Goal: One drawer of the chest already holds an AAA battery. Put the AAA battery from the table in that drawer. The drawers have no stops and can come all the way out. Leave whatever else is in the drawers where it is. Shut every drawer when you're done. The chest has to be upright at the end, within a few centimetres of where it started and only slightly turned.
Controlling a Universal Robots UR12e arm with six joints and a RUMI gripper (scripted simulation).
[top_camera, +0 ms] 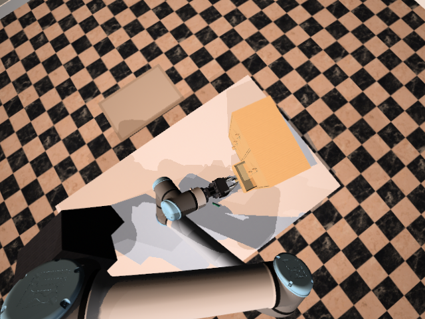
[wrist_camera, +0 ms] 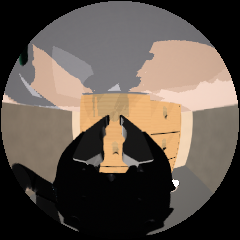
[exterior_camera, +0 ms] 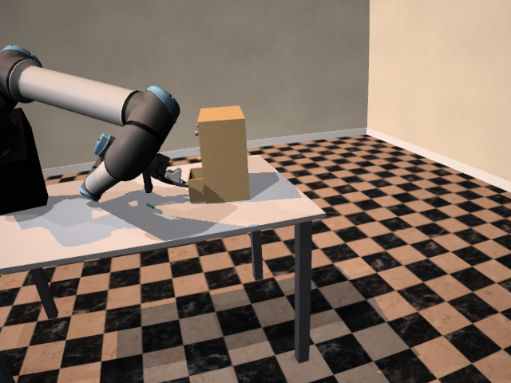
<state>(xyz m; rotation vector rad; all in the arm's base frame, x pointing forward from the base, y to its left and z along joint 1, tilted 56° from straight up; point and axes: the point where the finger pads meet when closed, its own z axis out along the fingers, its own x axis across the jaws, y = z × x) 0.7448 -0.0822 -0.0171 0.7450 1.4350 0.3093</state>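
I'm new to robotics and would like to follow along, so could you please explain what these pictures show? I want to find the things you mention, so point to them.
The machine is a jointed robot arm [top_camera: 181, 295] [exterior_camera: 74, 92] ending in a two-jaw gripper [top_camera: 236, 181] [exterior_camera: 187, 185] [wrist_camera: 114, 115]. The top picture looks down from above, the exterior one looks from the side, and the wrist one looks along the gripper from the arm's end.

On the table [top_camera: 192, 137] [exterior_camera: 268, 214] [wrist_camera: 190, 60] stands an upright wooden chest [top_camera: 271, 137] [exterior_camera: 224, 156] [wrist_camera: 165, 120], with a low drawer [top_camera: 239, 180] [exterior_camera: 196, 191] [wrist_camera: 90, 115] pulled out. A small green battery [top_camera: 216, 204] [exterior_camera: 150, 205] [wrist_camera: 23, 54] lies on the table, not held.

The gripper's fingertips are close together at the drawer's front; I cannot tell whether they grip its knob.
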